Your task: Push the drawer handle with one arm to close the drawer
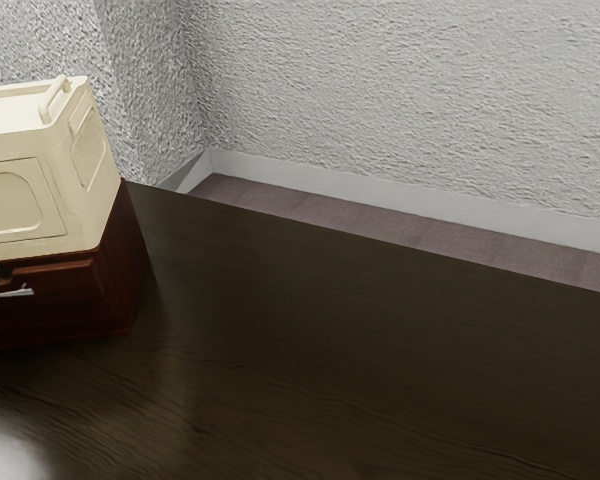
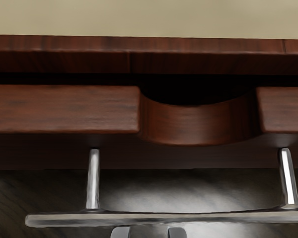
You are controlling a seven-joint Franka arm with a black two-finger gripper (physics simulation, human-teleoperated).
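Nearest in the wrist view is the gripper (image 2: 149, 232), its two fingers parted with nothing gripped, close up by the bar of the handle (image 2: 164, 217); whether they touch it, I cannot tell. Beyond are the handle's posts (image 2: 93, 178), then the drawer (image 2: 64, 109), its front seemingly a little out from the cabinet (image 2: 64, 44). The step in hand, as I judge it, is the push: bear on the bar midway between the posts, straight toward the cabinet and level, slow and even, so the drawer doesn't skew or the fingers slip over the bar; ease off once it seats. In the exterior view, the gripper and handle are at the left edge, the cabinet on the table (image 1: 360, 350) with the cream box (image 1: 90, 190) on top, wall (image 1: 400, 90) behind. Counted: one gripper, one handle, two posts, one drawer, one cabinet, one box, one table.
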